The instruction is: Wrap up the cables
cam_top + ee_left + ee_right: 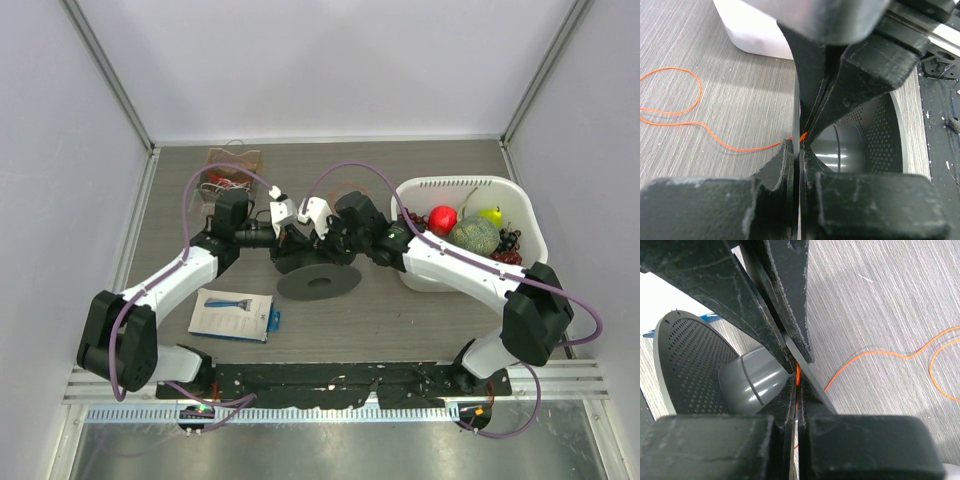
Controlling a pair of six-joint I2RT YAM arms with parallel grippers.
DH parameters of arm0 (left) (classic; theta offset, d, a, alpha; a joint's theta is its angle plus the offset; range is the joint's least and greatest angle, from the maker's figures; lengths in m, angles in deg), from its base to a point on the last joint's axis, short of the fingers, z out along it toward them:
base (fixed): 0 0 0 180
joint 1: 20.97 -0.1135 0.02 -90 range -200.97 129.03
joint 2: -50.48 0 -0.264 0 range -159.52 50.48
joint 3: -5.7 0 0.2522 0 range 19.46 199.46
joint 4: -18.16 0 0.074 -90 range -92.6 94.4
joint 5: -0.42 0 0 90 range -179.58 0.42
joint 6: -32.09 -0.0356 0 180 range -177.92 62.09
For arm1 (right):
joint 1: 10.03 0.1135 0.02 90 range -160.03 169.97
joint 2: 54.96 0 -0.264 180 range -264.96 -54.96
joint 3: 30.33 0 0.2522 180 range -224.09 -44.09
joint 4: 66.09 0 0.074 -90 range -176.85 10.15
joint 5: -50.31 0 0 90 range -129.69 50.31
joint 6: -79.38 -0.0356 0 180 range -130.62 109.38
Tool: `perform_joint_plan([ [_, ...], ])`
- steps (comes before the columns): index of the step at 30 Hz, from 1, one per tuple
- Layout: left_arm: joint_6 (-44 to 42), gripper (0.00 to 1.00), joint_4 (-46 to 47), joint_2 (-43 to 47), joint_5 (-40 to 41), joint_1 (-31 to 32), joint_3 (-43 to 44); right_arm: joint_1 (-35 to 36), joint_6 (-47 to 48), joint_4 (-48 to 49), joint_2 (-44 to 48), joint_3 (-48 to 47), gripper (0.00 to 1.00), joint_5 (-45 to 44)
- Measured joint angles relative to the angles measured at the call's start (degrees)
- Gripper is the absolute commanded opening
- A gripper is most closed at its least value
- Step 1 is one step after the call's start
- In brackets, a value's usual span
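Only a speck of the orange cable [740, 149] shows at the pinch, hidden by black fingers; the rest trails loose across the table [420, 320]. Both arms reach inward, the left gripper [797, 150] and right gripper [796, 390] tip to tip over the grey reel [318, 282], each clamped on the strand. The white basket [520, 195] crowds the right arm.

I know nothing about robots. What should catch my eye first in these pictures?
At the middle of the grey table, the left gripper and the right gripper meet tip to tip. Both are shut on one thin orange-red cable, beside a dark grey perforated spool. At the right stands a white plastic basket of colourful fruit, and a blue razor pack lies at the near left.
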Motion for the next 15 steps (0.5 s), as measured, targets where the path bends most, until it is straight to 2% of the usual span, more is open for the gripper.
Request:
perform_joint_plan([
  [1, 0.0, 0.0, 0.0, 0.0, 0.04, 0.0, 0.0, 0.0, -0.02, 0.0, 0.0, 0.0, 0.13, -0.15],
  [4, -0.09, 0.0, -0.09, 0.0, 0.22, -0.02, 0.0, 0.0, -0.07, -0.04, 0.0, -0.02, 0.3, -0.46],
  [6, -0.5, 0.0, -0.39, 0.0, 0.17, -0.09, 0.09, 0.11, 0.15, -0.44, 0.02, -0.15, 0.36, 0.04],
  [10, -1.99, 0.0, -2.16, 0.0, -0.74, -0.11, 0.9, 0.15, 1.14, -2.91, 0.57, -1.16, 0.43, 1.99],
  [15, -4.39, 0.0, -5.77, 0.13, 0.44, -0.39, 2.27, -0.94, 1.22, -4.87, 4.59, -2.29, 0.47, 1.44],
])
